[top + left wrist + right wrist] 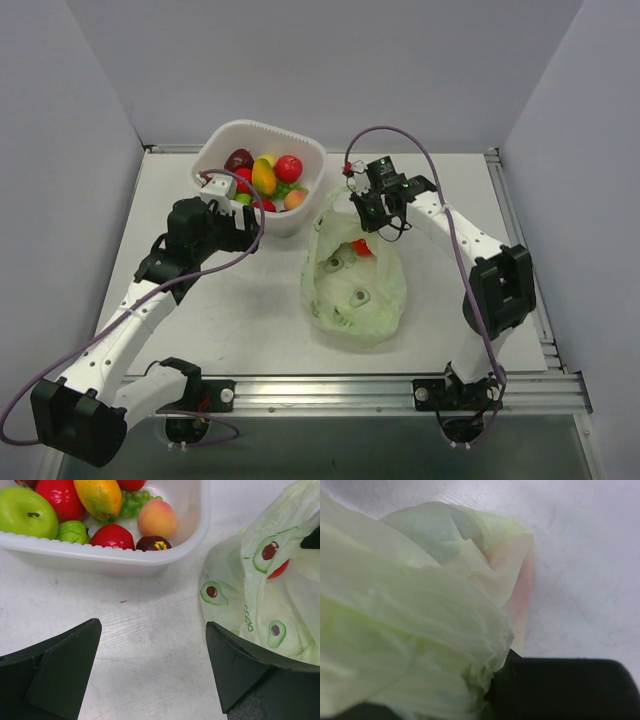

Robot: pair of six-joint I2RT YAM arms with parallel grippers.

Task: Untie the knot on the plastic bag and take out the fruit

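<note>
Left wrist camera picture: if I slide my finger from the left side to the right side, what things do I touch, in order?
green apple → yellow mango → peach → plastic bag

Even bright overhead light; soft shadows; right wrist view blurred close-up

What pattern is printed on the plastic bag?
Avocado halves on the pale green plastic bag, clearest in the left wrist view.
</note>
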